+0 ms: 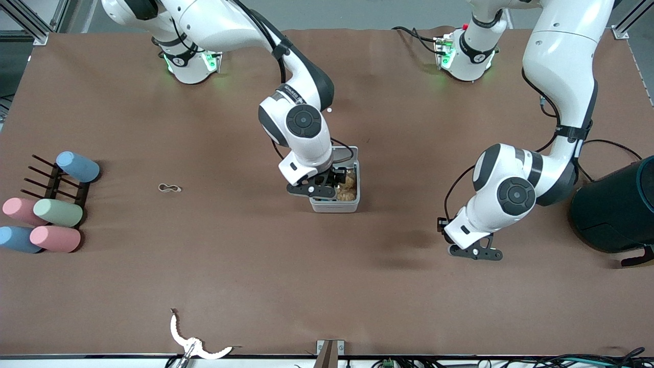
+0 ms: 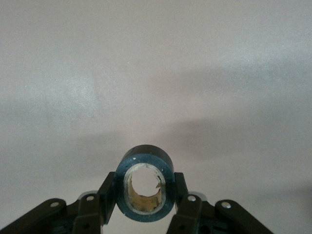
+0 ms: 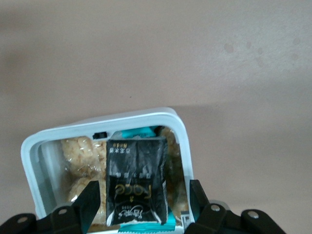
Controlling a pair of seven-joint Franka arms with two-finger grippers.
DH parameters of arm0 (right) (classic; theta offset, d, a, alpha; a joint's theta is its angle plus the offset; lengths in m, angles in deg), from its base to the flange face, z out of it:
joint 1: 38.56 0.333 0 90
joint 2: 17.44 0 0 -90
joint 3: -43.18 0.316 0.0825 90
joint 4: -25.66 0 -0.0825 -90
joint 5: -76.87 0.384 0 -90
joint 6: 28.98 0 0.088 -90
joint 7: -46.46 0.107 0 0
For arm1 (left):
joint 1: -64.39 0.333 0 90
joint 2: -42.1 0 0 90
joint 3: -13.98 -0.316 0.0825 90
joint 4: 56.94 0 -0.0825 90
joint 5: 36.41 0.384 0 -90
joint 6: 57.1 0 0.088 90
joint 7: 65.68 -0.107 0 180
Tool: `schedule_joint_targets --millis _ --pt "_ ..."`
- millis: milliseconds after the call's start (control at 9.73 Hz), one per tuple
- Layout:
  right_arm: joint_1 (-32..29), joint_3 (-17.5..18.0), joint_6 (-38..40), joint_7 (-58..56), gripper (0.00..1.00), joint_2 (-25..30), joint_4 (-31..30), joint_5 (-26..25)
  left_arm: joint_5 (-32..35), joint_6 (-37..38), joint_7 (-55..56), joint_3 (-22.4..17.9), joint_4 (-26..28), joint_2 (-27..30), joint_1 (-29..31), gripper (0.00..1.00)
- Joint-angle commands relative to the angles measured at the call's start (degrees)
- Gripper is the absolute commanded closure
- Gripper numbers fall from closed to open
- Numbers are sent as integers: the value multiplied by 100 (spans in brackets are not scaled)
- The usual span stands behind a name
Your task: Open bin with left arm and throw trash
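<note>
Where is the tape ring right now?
The tape ring is clamped in the left gripper, up in the air over bare table toward the left arm's end, between the bin and the dark cylinder.

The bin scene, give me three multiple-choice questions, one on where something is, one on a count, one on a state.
1. Where is the right gripper?
A. over the open bin
B. over the pastel cylinders
C. over the dark teal cylinder

2. How many pastel cylinders lie at the right arm's end?
A. three
B. five
C. seven

3. What does the left gripper hold?
A. nothing
B. a white cord
C. the tape ring

Answers: 1 A, the dark wrapper packet lies below its open fingers among the bin's contents. 2 B, two blue, two pink, one green. 3 C, fingers press both its sides.
</note>
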Motion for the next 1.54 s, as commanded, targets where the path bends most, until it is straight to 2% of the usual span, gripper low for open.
schedule_joint_targets --millis 0,205,308,514,616,719,822,925,1027,1130,1336,1438 --pt "-471 32 433 -28 18 408 -2 41 -71 90 95 0 -41 25 -62 100" --pt "-1164 24 1083 16 18 830 -124 41 -54 335 541 18 -250 25 -306 100" --pt "-1725 32 1138 -80 18 1024 -403 33 -62 519 743 18 -452 -44 -526 100" --pt "-2710 24 981 -1260 15 1358 -1185 24 -10 948 1148 0 -812 -89 -973 100" --pt "-3115 24 980 -1850 15 1438 -1423 24 -44 1430 1585 9 -1153 -89 -1272 100" --pt "-3433 24 876 -2491 15 1465 -1617 24 -62 1722 2277 18 -1270 -37 -1553 100" --pt "-3636 24 596 -2950 15 1552 -2011 24 -62 1734 2666 35 -1271 -28 -1765 100" --pt "-3830 24 37 -3364 14 1832 -2737 15 -71 1699 3201 105 -1262 -54 -1958 100" --pt "-4014 24 -935 -3855 14 2139 -3658 15 -62 1551 3494 227 -1254 -150 -2074 100" --pt "-4094 15 -1632 -4278 14 2212 -4250 15 -97 1471 3653 237 -1254 -281 -2214 100" --pt "-4419 15 -2497 -5261 13 2204 -4938 15 -395 1286 3848 237 -1236 -440 -2373 100" --pt "-4594 15 -2639 -5980 11 2195 -5115 6 -422 1216 3865 237 -1236 -493 -2426 99"
